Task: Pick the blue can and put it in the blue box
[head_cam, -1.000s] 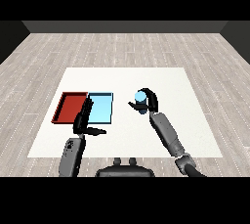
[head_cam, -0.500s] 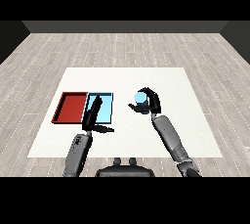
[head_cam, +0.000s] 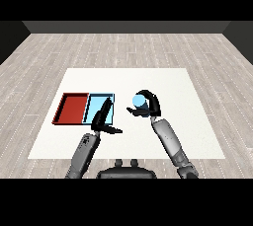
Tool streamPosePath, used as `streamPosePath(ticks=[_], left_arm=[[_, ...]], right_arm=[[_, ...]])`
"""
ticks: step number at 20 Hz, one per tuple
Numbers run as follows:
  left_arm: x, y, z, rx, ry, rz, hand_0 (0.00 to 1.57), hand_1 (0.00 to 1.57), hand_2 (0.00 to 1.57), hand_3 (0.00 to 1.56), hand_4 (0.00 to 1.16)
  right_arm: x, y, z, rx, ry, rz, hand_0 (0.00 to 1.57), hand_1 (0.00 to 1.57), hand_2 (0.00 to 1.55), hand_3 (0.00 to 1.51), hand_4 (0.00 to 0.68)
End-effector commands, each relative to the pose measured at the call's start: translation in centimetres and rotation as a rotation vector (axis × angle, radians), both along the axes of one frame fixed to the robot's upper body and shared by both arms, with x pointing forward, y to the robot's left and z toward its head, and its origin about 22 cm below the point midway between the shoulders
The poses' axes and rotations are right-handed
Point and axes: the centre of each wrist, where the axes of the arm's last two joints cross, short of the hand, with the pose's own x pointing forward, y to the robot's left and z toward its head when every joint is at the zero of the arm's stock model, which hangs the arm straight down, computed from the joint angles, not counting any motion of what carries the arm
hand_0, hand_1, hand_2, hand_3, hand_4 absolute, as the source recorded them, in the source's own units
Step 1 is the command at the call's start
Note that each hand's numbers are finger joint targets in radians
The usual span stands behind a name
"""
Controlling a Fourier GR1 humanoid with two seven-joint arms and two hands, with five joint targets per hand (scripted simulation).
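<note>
The blue can (head_cam: pixel 139 102) is held above the white table (head_cam: pixel 127 113), just right of the light blue tray (head_cam: pixel 95 105). My right hand (head_cam: pixel 148 104) curls round it from the right side. The left hand (head_cam: pixel 103 119) is open, its straight fingers reaching over the blue tray's front right part and its thumb pointing right. The can is a short gap to the right of the blue tray's edge. Part of the blue tray's front is hidden by the left hand.
The red tray (head_cam: pixel 72 108) lies directly left of the blue one, the two touching side by side. Both trays sit in the left half of the white table; wooden floor surrounds the table.
The right hand has carried the can leftwards towards the blue tray. The left hand has moved forward and right, over the blue tray's front.
</note>
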Motion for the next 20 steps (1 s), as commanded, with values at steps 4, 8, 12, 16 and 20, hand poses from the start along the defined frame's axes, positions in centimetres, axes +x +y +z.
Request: streamPosePath(ticks=[4,8,12,16,20], left_arm=[[2.0,-1.8,-2.1,0.021,0.022,-0.013,0.00,0.00,0.00,0.00,0.00],[0.9,-2.3,-2.1,0.011,0.042,0.002,0.00,0.00,0.00,0.00,0.00],[0.5,-2.7,-0.2,-0.020,0.055,-0.029,0.00,0.00,0.00,0.00,0.00],[0.7,-3.1,-2.1,-0.020,0.072,-0.023,0.00,0.00,0.00,0.00,0.00],[2.0,-4.1,-4.1,-0.034,0.112,-0.026,0.00,0.00,0.00,0.00,0.00]], right_arm=[[-1.5,-0.3,-0.7,0.015,-0.009,0.008,1.48,1.48,1.47,1.40,0.619],[0.0,-2.1,-1.1,-0.021,0.005,0.039,1.49,1.49,1.47,1.40,0.604],[-2.8,1.9,0.2,0.004,-0.029,0.068,1.49,1.49,1.47,1.40,0.610],[-0.1,0.7,1.9,0.007,-0.029,0.077,1.48,1.48,1.47,1.40,0.603],[-0.2,1.2,-1.0,0.022,-0.034,0.088,1.49,1.49,1.46,1.40,0.616]])
